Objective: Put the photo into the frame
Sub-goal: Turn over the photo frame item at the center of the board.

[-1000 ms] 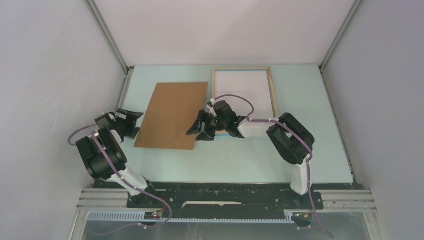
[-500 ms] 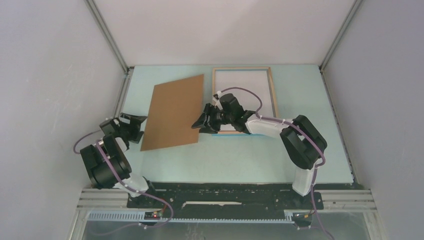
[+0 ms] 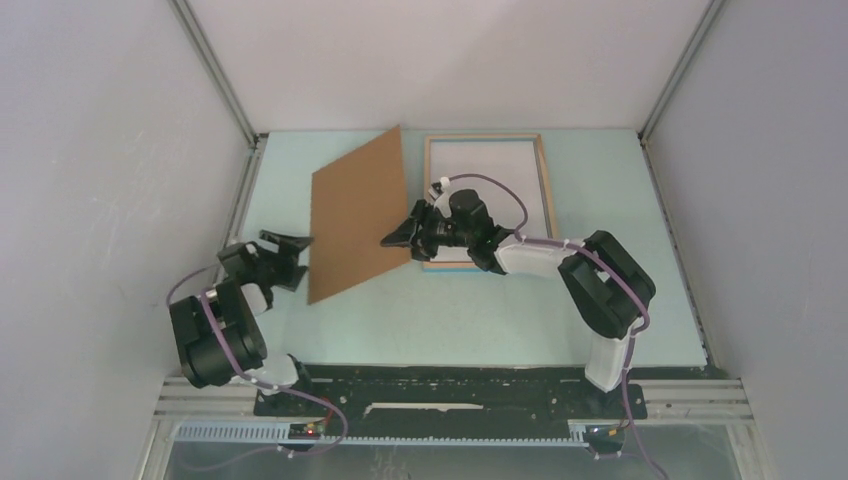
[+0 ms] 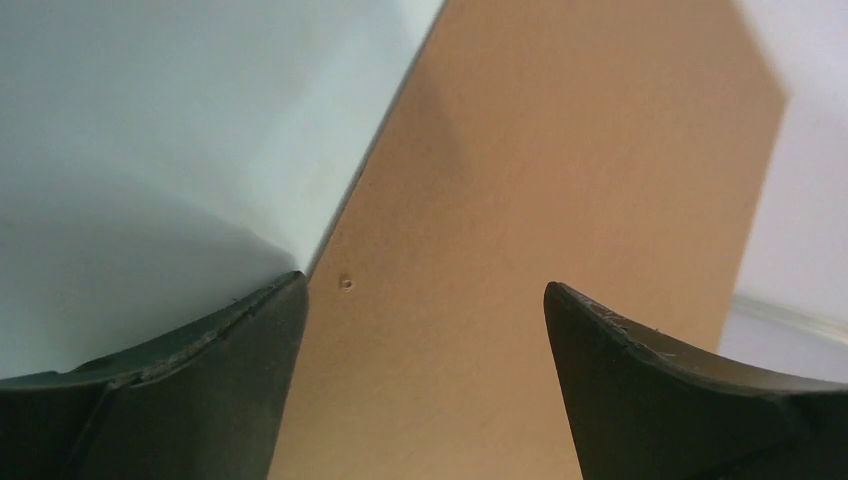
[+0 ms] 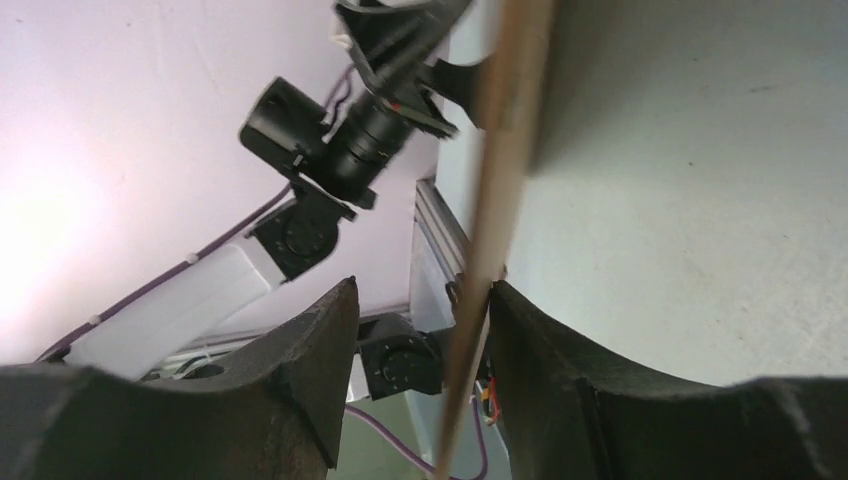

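Observation:
The frame (image 3: 545, 190) lies light-wood side up at the back of the table. A white rectangle (image 3: 495, 175) fills it, seemingly the photo with its white back up; no print shows. The brown backing board (image 3: 355, 215) stands tilted, its right edge raised. My right gripper (image 3: 400, 238) straddles that raised edge. In the right wrist view the board's edge (image 5: 505, 130) runs between the jaws of my right gripper (image 5: 422, 290), touching one finger (image 5: 560, 350) with a gap to the other. My left gripper (image 3: 283, 255) is open at the board's lower left corner, and the board (image 4: 560, 150) fills the space past my left gripper (image 4: 425, 300).
Grey enclosure walls stand close on the left, right and back, with metal rails (image 3: 215, 75) at the corners. The pale turquoise table (image 3: 500, 310) runs between the arms' bases and the board. The left arm (image 5: 330, 150) shows beyond the board in the right wrist view.
The board's right edge has risen further to a steeper tilt. My right gripper moved up and back with it, jaws narrowing. My left gripper moved right toward the board's corner.

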You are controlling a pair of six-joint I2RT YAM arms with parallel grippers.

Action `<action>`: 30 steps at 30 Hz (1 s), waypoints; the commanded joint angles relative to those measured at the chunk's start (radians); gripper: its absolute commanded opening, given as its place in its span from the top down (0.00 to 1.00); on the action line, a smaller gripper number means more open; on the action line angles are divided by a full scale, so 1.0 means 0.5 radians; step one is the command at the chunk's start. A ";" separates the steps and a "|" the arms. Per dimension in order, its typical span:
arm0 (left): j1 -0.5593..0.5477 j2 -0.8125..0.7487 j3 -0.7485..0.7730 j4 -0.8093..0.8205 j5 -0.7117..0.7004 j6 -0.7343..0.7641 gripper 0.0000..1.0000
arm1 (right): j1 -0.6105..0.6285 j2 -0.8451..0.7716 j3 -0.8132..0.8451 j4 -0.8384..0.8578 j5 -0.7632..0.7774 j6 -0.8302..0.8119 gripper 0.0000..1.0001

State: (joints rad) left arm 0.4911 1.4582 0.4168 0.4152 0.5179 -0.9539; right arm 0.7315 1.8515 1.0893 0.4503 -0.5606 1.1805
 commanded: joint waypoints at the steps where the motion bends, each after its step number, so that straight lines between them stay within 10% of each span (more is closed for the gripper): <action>1: -0.217 -0.069 -0.163 -0.184 0.438 -0.228 0.03 | 0.013 -0.059 -0.058 0.341 0.019 0.103 0.41; 7: -0.273 -0.095 -0.208 -0.108 0.438 -0.269 0.03 | -0.024 -0.146 -0.062 0.104 0.061 -0.025 0.50; 14: -0.272 -0.110 -0.211 -0.108 0.422 -0.222 0.03 | -0.006 -0.322 0.294 -1.250 0.619 -0.752 0.48; 25: -0.274 -0.146 -0.181 -0.126 0.462 -0.169 0.03 | -0.049 -0.356 0.502 -1.402 0.397 -0.882 0.45; 30: -0.276 -0.168 -0.166 -0.147 0.489 -0.117 0.03 | -0.062 -0.277 0.621 -1.471 0.371 -0.926 0.72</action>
State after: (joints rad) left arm 0.3634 1.4117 0.3389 0.3523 0.7197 -1.0462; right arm 0.7055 1.7164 1.3243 -0.2752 -0.3546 0.7620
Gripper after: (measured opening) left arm 0.966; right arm 0.391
